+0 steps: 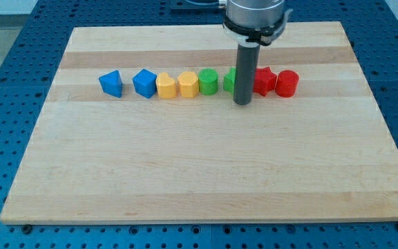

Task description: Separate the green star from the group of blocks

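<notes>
The green star (230, 80) sits in a row of blocks across the upper part of the wooden board (199, 166). Most of it is hidden behind my rod; only its left edge shows. My tip (242, 103) rests on the board just in front of the star, toward the view's bottom. Right of the star are a red star (264, 81) and a red cylinder (287, 83). Left of it are a green cylinder (208, 81), a yellow hexagon (188, 84), a yellow heart-like block (166, 86), a blue cube and a blue triangle (111, 83).
The board lies on a blue perforated table (5, 104). The arm's grey wrist (254, 15) hangs over the board's top edge.
</notes>
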Motion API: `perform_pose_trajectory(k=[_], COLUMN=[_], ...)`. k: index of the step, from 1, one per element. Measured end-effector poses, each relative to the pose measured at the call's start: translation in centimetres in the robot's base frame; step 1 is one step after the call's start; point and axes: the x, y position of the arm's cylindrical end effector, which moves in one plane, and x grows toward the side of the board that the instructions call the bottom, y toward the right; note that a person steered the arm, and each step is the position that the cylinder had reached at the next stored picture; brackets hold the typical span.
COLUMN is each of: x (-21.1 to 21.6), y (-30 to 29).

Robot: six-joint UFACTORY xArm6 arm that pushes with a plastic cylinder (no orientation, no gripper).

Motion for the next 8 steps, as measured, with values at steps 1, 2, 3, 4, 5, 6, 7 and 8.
perform_pose_trajectory(k=[1, 2, 3, 4, 5, 6, 7, 8], x=[-0.2, -0.6, 0.7, 0.0, -2.6, -2.8, -4.9, -9.0], y=[-3.5, -1.7, 0.0, 0.0, 0.0, 0.1, 1.4, 2.5])
